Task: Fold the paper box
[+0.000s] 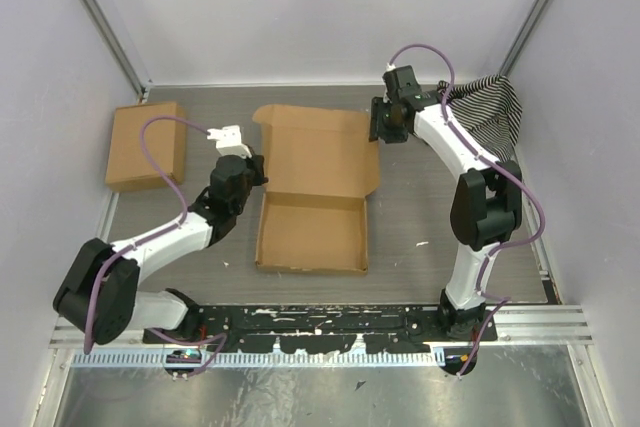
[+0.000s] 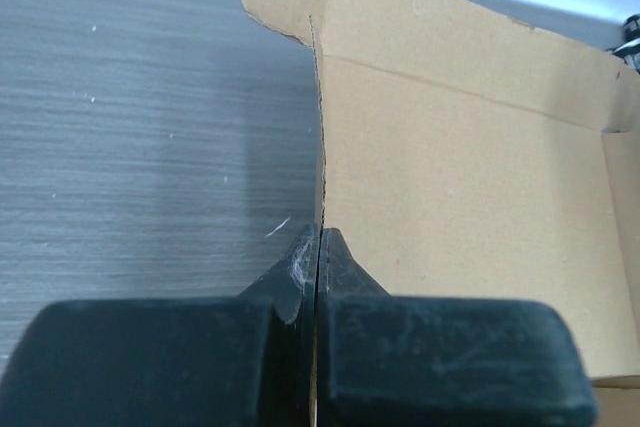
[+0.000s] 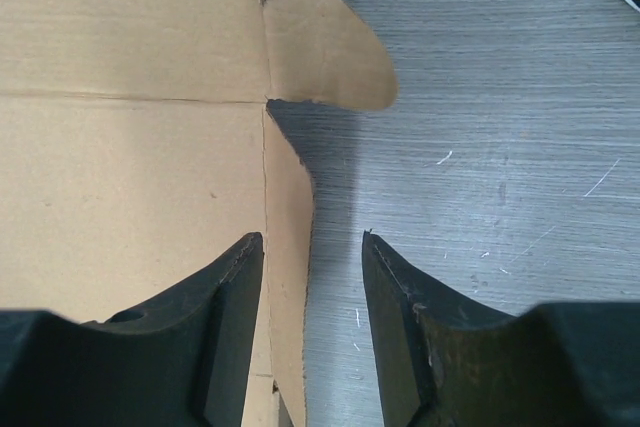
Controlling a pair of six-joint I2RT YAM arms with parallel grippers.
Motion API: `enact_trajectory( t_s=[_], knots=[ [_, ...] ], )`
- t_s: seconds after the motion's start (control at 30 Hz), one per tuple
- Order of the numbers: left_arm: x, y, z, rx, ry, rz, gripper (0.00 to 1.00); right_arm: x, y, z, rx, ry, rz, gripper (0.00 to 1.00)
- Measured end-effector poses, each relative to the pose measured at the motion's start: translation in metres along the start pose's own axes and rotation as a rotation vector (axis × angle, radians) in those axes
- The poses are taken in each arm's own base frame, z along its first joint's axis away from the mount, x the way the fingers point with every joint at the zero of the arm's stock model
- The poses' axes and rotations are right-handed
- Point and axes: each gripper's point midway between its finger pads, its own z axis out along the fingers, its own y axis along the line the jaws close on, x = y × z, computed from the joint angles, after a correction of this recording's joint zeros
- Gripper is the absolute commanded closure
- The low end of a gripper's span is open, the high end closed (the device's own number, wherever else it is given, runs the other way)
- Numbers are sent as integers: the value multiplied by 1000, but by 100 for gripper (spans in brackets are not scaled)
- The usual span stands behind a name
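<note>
Brown cardboard fills the middle of my bench (image 1: 420,222): one paper box (image 1: 312,197), its shallow tray nearest the arm bases and its lid opened back toward the far wall. I count two arms at work, one at each side of the lid. My left end effector (image 2: 318,247) is pinched together on the lid's left side flap, the cardboard edge running straight into the seam between its two fingers. My right end effector (image 3: 312,239) is parted wide and straddles the lid's right side flap without gripping it, one finger over the lid panel, the other over bare bench. One squarer cardboard box (image 1: 147,145) sits far left, well apart. One striped cloth (image 1: 490,107) lies bunched in the far right corner.
</note>
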Motion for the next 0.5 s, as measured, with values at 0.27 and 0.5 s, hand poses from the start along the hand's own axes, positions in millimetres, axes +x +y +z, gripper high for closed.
enact_trajectory(
  t_s=[0.27, 0.5],
  knots=[
    [-17, -9, -11, 77, -98, -15, 100, -4, 15, -4, -111, 11, -21, 73],
    [-28, -16, -14, 112, -136, -17, 100, 0, 23, -1, -159, 29, -29, 79]
  ],
)
